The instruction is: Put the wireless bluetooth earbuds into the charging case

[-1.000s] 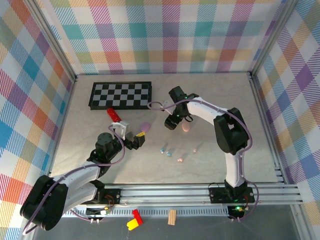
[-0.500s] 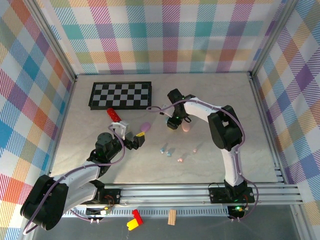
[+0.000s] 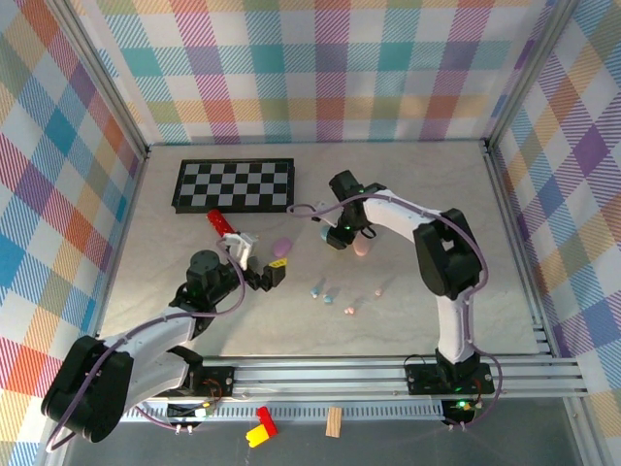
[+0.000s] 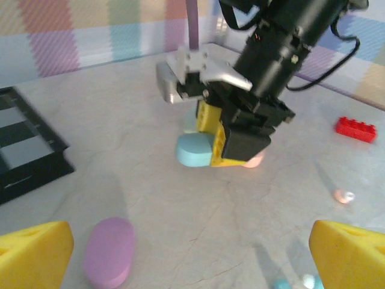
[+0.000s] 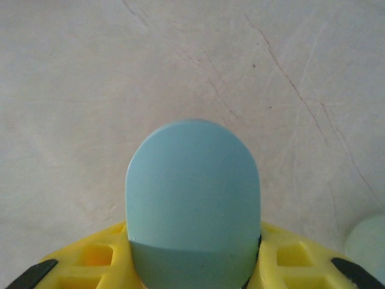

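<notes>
My right gripper is down on the table, shut on a light blue oval charging case; the same case pokes out from its yellow fingers in the left wrist view. Tiny pastel earbuds lie loose nearer the front: a blue one, a mint one and two pink ones. My left gripper stands open above the table left of them, with nothing between its yellow fingertips.
A purple case lies beside the left gripper and a pink case right of the right gripper. A pale mint rounded object sits close by the blue case. A chessboard and a red rod are at the back left.
The right gripper's jaws have closed on the blue case. The left gripper has shifted slightly.
</notes>
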